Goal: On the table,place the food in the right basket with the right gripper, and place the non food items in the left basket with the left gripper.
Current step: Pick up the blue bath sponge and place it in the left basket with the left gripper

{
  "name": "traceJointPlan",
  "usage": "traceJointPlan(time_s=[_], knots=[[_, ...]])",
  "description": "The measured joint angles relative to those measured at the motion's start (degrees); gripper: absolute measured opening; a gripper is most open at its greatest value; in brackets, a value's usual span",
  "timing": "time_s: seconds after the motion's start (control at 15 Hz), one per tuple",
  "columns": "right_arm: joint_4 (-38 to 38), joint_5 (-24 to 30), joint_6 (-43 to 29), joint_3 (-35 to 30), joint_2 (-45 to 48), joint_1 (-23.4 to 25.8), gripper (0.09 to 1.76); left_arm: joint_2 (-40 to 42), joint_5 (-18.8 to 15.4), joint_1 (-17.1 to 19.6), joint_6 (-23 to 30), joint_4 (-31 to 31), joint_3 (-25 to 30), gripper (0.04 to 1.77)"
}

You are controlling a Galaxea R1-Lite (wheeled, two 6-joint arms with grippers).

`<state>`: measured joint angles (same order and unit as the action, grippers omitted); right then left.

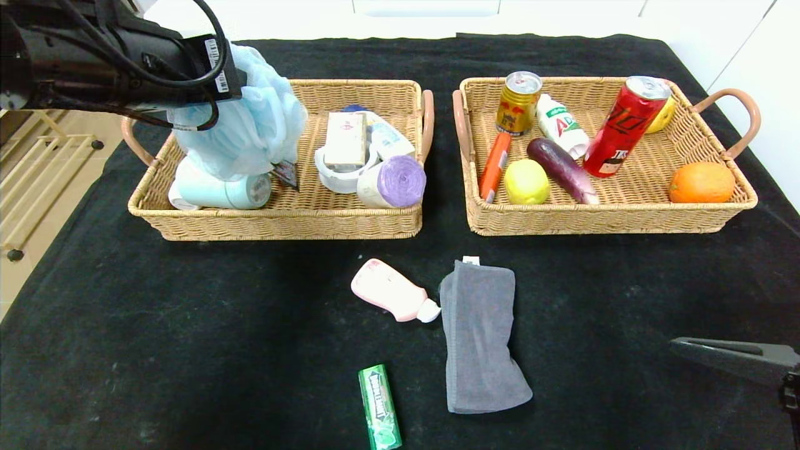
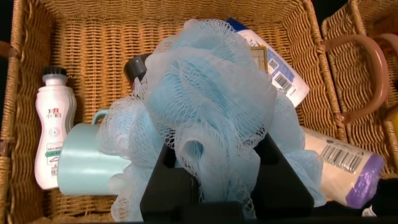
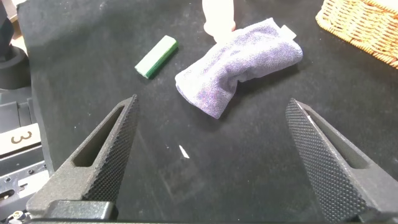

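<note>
The bath pouf (image 1: 250, 119) hangs over the left basket (image 1: 275, 219), pinched in our left tool (image 2: 214, 165), whose dark fingers (image 2: 166, 163) close on its light-blue mesh. Beneath it lies a mint mug (image 1: 225, 190), with the purple-ended bag roll (image 1: 394, 182) nearby in the same basket. Our right tool (image 3: 214, 155) hovers low over the counter (image 1: 187, 350) with its jaws spread wide and nothing between them. The pink bottle (image 1: 390, 290), grey towel (image 1: 481, 337) and green gum pack (image 1: 379, 415) lie on the counter.
</note>
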<state>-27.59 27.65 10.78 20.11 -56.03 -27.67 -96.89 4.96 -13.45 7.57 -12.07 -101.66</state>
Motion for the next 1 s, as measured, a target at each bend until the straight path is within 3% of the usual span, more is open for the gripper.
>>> traceJointPlan(time_s=[0.33, 0.67, 1.0], knots=[[0.0, 0.05, -0.04, 0.0, -0.01, 0.0, 1.71, -3.41, 0.05, 0.88, 0.06, 0.0, -1.76, 0.42], [0.05, 0.02, 0.0, -0.06, -0.3, 0.0, 1.71, -3.99, 0.16, 1.07, -0.13, 0.04, -1.78, 0.99], [-0.02, 0.05, -0.01, -0.09, -0.5, 0.0, 1.71, -3.96, 0.24, 0.89, -0.11, 0.02, -1.49, 1.34]])
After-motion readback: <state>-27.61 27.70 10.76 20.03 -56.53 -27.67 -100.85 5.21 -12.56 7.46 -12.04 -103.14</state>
